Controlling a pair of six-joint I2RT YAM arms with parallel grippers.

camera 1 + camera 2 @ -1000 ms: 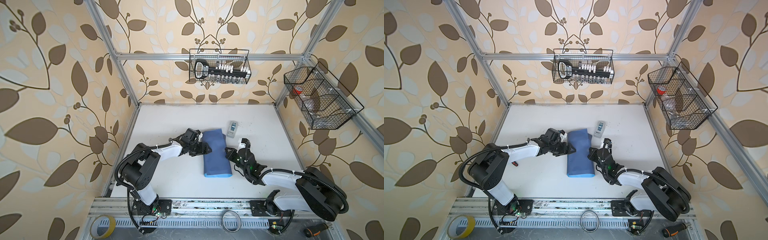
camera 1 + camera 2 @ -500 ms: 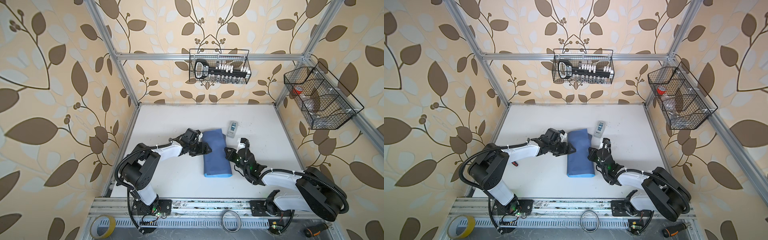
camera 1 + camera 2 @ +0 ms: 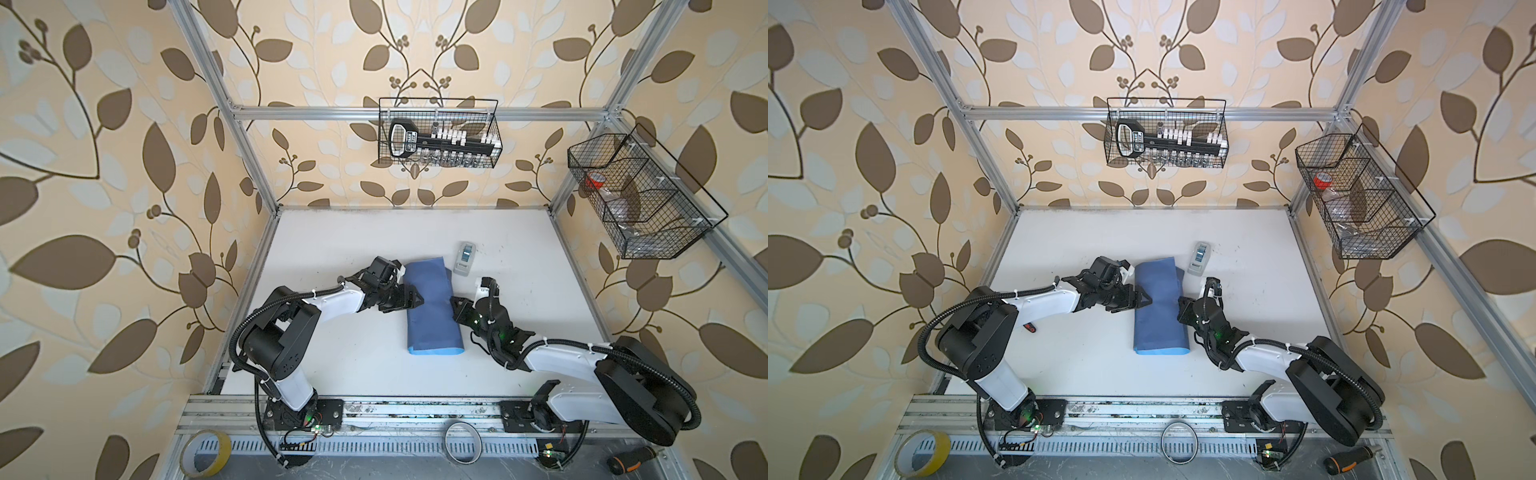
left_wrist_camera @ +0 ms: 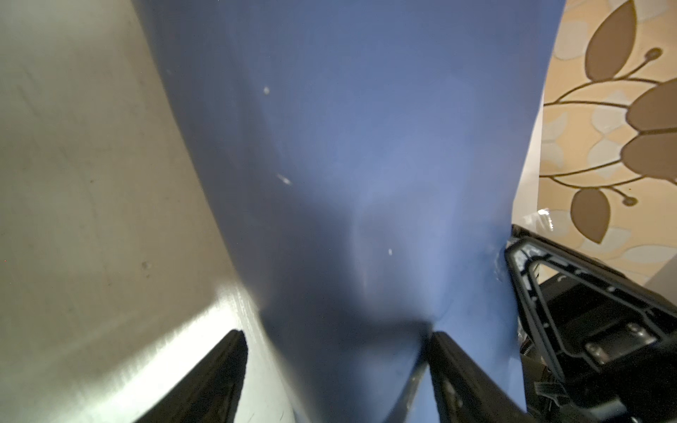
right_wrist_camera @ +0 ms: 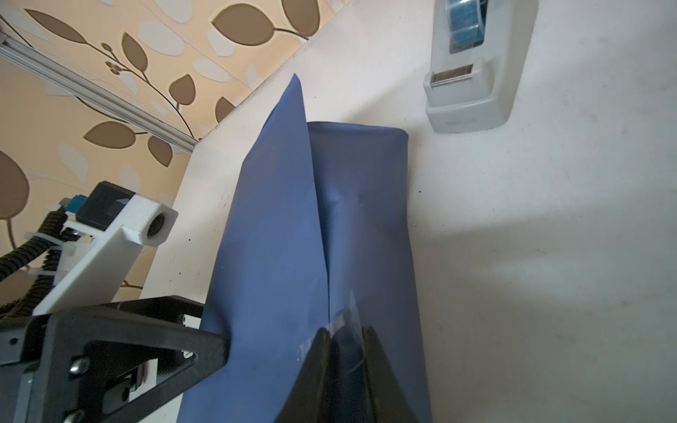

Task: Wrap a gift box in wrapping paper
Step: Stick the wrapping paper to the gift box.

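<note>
White tabletop (image 3: 332, 365), leaf-papered walls (image 3: 104, 208). At centre, wrapping paper (image 3: 432, 316) folded into long bundle, tape dispenser (image 3: 464, 258) near its far right corner. At left edge, left gripper (image 3: 413, 300), jaws apart; opposite, right gripper (image 5: 345, 331), jaws narrowly parted over clear tape strip (image 5: 342, 318).

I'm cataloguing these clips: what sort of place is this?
Probably a robot test cell: left arm and right arm bolted to a rail, an aluminium frame with wallpapered panels, a wire basket hung on it.
</note>
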